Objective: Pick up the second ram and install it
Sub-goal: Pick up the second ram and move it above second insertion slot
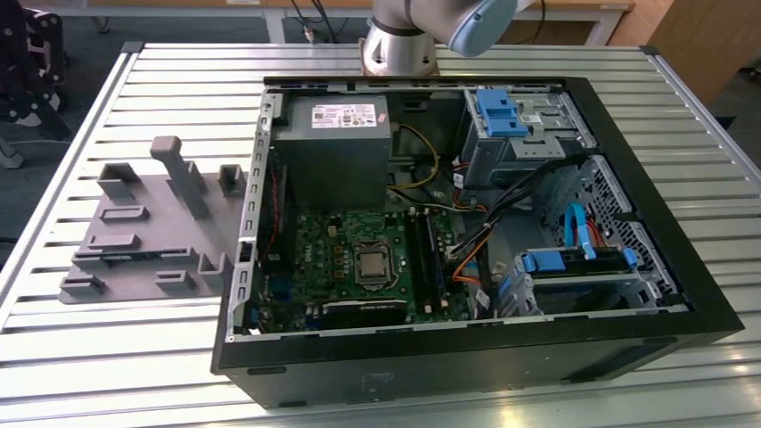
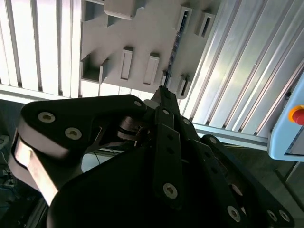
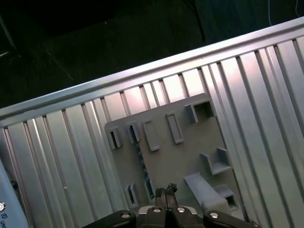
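Ribbed metal counter [image 3: 57, 142]; near its edge lies the tray [image 3: 190, 140], the ram [image 3: 141, 159] standing on edge in it. My claw [image 3: 166, 191] hovers above, closed and empty. The ram looks light, stiff and fragile, so I'd pinch its long edges.

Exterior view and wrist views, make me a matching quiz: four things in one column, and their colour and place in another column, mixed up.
Things
1. holder tray
2. motherboard
3. drive bracket
4. second ram

Colour and place
a. blue, on a drive cage inside the case
b. grey, on the ribbed table, at the exterior view's left of the case
c. green, flat on the floor of the open case
d. thin dark strip, standing on edge in the tray

Pairs: 1-b, 2-c, 3-a, 4-d
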### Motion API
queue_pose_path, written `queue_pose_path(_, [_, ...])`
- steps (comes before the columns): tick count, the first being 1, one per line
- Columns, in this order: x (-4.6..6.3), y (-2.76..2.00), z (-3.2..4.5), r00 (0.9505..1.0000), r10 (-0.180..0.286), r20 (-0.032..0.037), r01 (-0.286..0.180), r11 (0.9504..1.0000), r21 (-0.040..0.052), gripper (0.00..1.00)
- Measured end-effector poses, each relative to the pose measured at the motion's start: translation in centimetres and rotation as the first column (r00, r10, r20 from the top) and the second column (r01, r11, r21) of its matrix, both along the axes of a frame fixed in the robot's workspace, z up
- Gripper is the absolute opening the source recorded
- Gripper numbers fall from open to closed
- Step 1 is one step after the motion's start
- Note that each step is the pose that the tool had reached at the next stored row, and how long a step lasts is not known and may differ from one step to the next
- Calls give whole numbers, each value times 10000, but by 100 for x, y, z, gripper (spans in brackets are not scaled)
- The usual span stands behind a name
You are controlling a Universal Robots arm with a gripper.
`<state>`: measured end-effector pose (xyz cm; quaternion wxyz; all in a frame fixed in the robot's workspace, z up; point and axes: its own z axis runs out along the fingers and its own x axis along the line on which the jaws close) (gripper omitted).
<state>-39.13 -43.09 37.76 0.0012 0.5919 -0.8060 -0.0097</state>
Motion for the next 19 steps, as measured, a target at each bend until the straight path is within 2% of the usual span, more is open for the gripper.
queue_pose_path(5, [0, 0, 0, 9989, 466, 4, -466, 9989, 0, 11])
queue_pose_path(11, [0, 0, 0, 9953, 964, 13, -964, 9953, -1, 11])
queue_pose_path(16, [0, 0, -1, 9905, 1373, 22, -1373, 9905, -3, 11])
queue_pose_path(19, [-1, -1, -3, 9857, 1687, 28, -1687, 9857, -4, 11])
